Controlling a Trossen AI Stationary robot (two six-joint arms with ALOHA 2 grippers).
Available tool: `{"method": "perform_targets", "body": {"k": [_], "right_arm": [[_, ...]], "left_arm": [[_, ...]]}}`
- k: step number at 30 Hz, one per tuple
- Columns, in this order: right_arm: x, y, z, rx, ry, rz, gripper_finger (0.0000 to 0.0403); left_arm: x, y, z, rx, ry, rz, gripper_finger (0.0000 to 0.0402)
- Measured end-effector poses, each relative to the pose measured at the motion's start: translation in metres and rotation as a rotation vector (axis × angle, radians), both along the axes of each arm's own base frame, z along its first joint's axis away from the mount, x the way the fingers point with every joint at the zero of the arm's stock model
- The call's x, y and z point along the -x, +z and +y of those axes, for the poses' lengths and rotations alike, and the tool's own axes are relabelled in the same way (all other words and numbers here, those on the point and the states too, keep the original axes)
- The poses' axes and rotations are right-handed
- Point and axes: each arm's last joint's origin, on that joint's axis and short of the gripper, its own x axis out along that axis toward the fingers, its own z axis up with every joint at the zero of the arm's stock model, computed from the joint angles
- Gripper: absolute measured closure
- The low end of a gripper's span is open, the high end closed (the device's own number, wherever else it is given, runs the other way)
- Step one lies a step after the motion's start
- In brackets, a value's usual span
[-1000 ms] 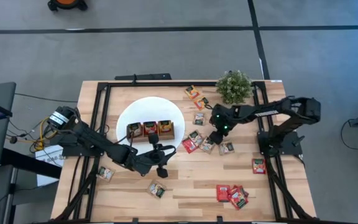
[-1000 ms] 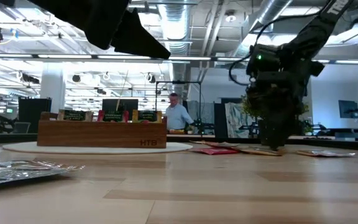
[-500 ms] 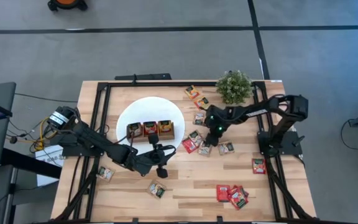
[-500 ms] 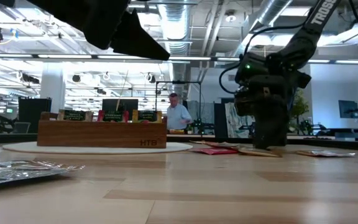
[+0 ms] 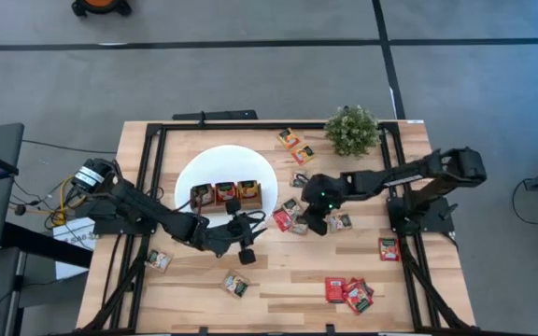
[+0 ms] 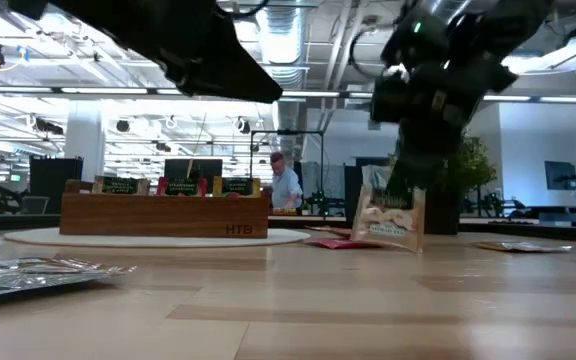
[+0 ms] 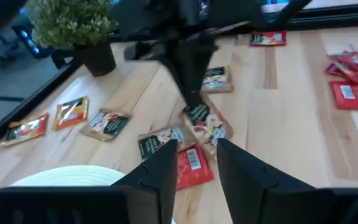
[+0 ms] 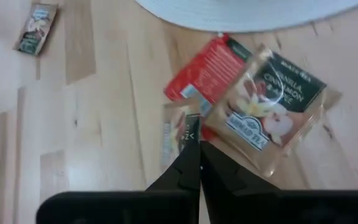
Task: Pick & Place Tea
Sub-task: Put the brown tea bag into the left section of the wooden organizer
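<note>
My right gripper (image 5: 312,222) is shut on a white-and-green tea sachet (image 6: 392,214), right of the white disc (image 5: 191,168). The sachet hangs below it, beside the sachets (image 5: 288,217) lying flat there. The wooden tray (image 5: 225,196) stands on the disc with sachets upright in its compartments. Below the disc, my left gripper (image 7: 194,167) hovers open with nothing between its fingers, pointing toward the right gripper. My right gripper pinches the sachet's upper edge (image 7: 197,110) between its two fingertips (image 8: 193,157), coming from above and slanting down. The sachet hangs upright below the fingers. I cannot tell whether its lower edge (image 6: 396,246) touches the table.
A red sachet (image 8: 207,67) and another white-and-green one (image 8: 271,111) lie under the right gripper. More sachets lie scattered: orange ones (image 5: 295,145) at the back, red ones (image 5: 347,291) near the front right, single ones (image 5: 236,283) (image 5: 158,259) at the front left. A potted plant (image 5: 351,131) stands at the back.
My right gripper has come from the sachet cluster toward the table's near edge and gone up, taking a white-and-green sachet with it. The sachet lay flat on the table and now hangs upright below the fingers.
</note>
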Motion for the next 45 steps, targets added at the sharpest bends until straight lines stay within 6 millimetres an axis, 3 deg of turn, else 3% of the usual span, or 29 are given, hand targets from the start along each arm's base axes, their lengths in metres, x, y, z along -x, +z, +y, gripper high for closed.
{"method": "perform_targets", "body": {"k": [5,10,19,26,31,39,45], "right_arm": [[-0.004,0.023,0.033,0.103,0.034,-0.093,0.0403],[-0.007,0.033,0.053,0.165,0.049,-0.136,0.0403],[-0.007,0.035,0.059,0.163,0.068,-0.153,0.0403],[-0.008,0.035,0.060,0.162,0.068,-0.160,0.0403],[-0.008,0.036,0.060,0.162,0.068,-0.162,0.0403],[-0.010,0.039,0.060,0.170,0.091,-0.209,0.0398],[-0.003,0.053,0.053,0.167,0.055,-0.237,0.0341]], "left_arm": [[-0.014,-0.001,0.011,0.073,-0.025,-0.077,0.0267],[-0.034,-0.027,0.021,0.142,-0.119,-0.107,0.0225],[-0.060,-0.057,0.033,0.237,-0.156,-0.082,0.0193],[-0.071,-0.053,0.029,0.243,-0.180,-0.124,0.0194],[-0.071,-0.052,0.029,0.251,-0.159,-0.135,0.0233],[-0.071,-0.052,0.029,0.231,-0.152,-0.130,0.0384],[-0.063,-0.048,0.018,0.135,-0.131,-0.054,0.0400]]}}
